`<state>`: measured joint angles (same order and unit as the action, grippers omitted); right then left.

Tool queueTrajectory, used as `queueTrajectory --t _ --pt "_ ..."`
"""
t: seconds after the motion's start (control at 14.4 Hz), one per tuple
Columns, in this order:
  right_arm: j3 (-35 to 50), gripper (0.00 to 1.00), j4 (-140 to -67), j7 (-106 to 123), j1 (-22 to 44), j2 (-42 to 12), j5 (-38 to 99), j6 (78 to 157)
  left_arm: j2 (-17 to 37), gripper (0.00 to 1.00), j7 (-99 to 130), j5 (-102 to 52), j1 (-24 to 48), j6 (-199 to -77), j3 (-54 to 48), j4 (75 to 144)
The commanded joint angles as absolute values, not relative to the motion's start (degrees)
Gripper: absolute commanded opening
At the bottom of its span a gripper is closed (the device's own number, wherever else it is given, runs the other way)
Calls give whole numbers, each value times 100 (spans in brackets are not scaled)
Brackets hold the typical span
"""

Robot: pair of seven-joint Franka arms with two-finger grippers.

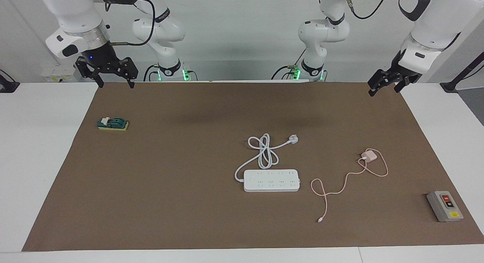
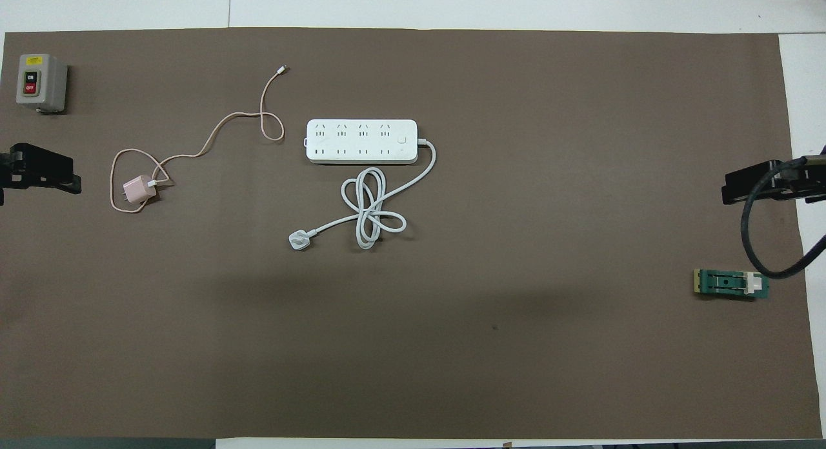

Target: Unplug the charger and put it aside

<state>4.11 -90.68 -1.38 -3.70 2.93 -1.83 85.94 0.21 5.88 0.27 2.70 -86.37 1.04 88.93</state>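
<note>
You saw more of both arms in the facing view, but not the whole. The power strip (image 1: 272,180) lay mid-mat, nothing plugged in. The charger (image 1: 369,156) lay beside it toward the left arm's end, well apart from the left gripper (image 1: 384,86), which hung released. The right gripper (image 1: 111,75) hung spread, empty.

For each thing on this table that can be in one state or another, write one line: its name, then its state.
charger: unplugged, lying on the mat, cable attached and loosely looped.
power strip: no plug in any socket; its own cord coiled, plug lying loose.
switch box: setting too small to tell.
green knife switch: lever position unclear.
left gripper: open, empty, raised.
right gripper: open, empty, raised.
</note>
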Motion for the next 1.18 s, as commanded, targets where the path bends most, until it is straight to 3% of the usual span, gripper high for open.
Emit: queueTrajectory --t 0.0,1.11 --pt "501 100 -9176 -211 -457 395 -220 8613 -70 100 492 -44 255 -8946 132 9044" --pt "492 100 -9167 -237 -510 396 -202 8648 -79 100 457 -9 264 -8868 141 9070"
